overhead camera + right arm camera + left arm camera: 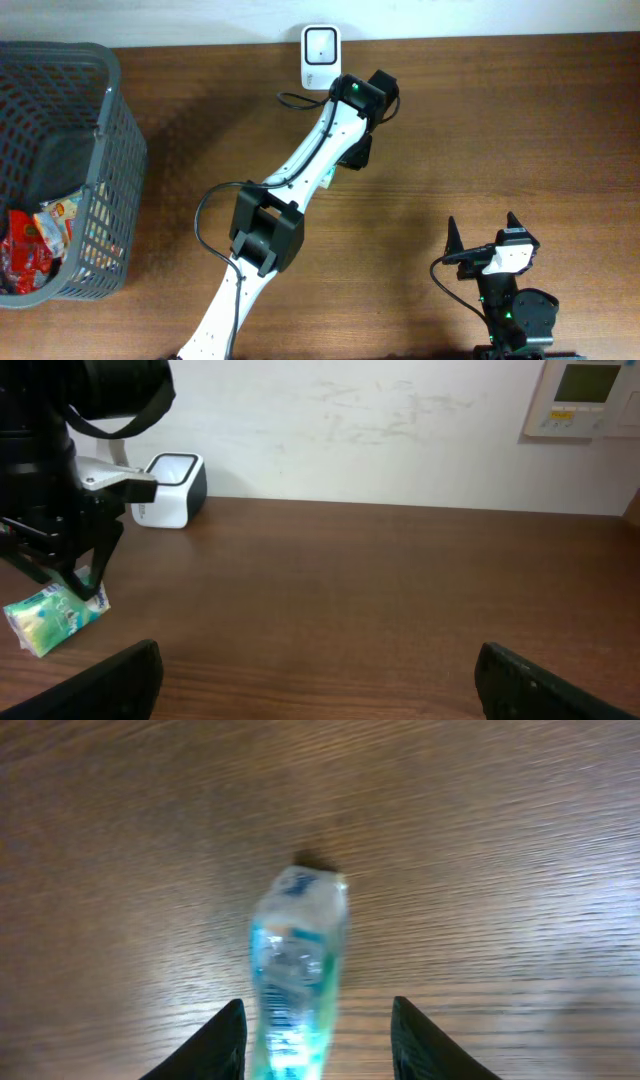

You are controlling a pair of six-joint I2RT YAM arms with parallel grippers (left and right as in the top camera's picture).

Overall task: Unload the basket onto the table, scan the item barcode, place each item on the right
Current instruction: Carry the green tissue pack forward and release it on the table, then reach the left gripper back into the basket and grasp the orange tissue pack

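1. The left hand (318, 1004) is partly closed. Its fingers hold a small teal-and-white snack packet (297, 960).
2. The packet is held above the counter (500, 120), a short way in front of the white barcode scanner (320, 52) at the back edge.
3. The packet is probably held there because it is near the scanner's window. Whether its barcode faces the scanner cannot be told.
4. The right hand (480, 235) is parked near the front of the counter with its fingers spread wide and empty. It is well apart from the packet, which leaves the left arm room to work.
5. A grey basket (110, 70) at the far left holds more snack packets, likely waiting for their scan.
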